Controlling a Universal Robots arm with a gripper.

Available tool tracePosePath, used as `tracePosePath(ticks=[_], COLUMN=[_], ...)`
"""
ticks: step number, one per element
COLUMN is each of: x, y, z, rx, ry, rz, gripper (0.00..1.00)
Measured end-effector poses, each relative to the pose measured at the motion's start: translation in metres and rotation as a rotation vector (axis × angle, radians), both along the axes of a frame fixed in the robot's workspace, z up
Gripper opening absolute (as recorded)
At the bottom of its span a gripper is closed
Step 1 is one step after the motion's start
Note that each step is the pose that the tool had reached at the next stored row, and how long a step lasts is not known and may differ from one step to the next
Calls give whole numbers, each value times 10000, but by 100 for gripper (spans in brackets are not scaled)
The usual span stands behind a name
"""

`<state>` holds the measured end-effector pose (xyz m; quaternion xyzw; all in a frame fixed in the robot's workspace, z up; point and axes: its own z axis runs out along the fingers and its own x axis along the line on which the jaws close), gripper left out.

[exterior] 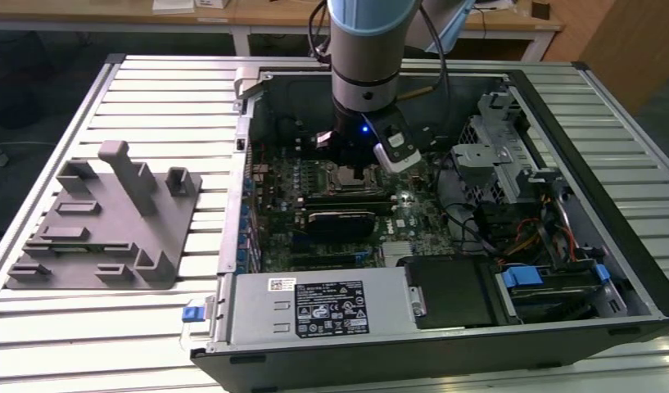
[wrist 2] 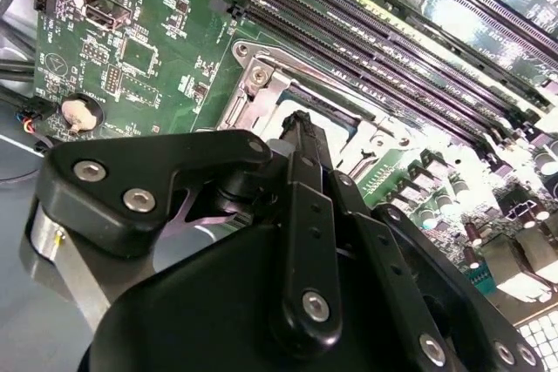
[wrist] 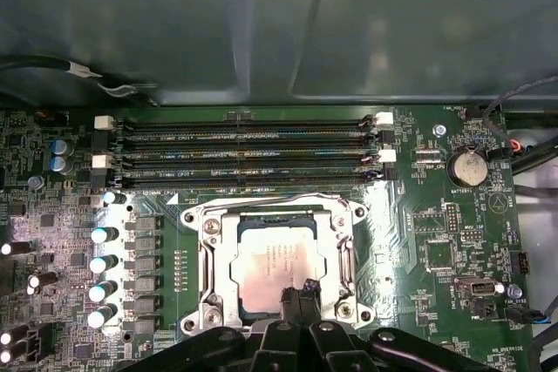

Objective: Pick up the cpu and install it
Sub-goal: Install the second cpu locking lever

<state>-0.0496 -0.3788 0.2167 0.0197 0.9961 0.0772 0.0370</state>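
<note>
The cpu [wrist: 272, 260], a square chip with a shiny silver top, lies flat inside the metal socket frame [wrist: 209, 254] on the green motherboard [wrist: 436, 241]. My gripper [wrist: 298, 292] hangs just over the chip's edge nearest the wrist, its two black fingers pressed together with nothing between them. In the second wrist view the gripper [wrist 2: 301, 126] points down at the socket frame [wrist 2: 261, 84], and its body hides most of the chip. The exterior view has the gripper [exterior: 350, 168] low inside the open computer case [exterior: 596, 270], over the middle of the board.
Empty memory slots [wrist: 244, 141] run beside the socket, and capacitors [wrist: 105, 263] line another side. A coin battery [wrist: 466, 165] sits nearby. A power supply [exterior: 323, 307] and drive cage [exterior: 498, 155] crowd the case. A grey fixture [exterior: 105, 221] stands on the slatted table at the exterior view's left.
</note>
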Motion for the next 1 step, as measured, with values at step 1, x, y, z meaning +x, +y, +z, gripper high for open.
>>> tracePosePath(ticks=[1], x=[0], y=[0], z=[0], rx=[0], ry=[0], rz=[0], gripper=[11])
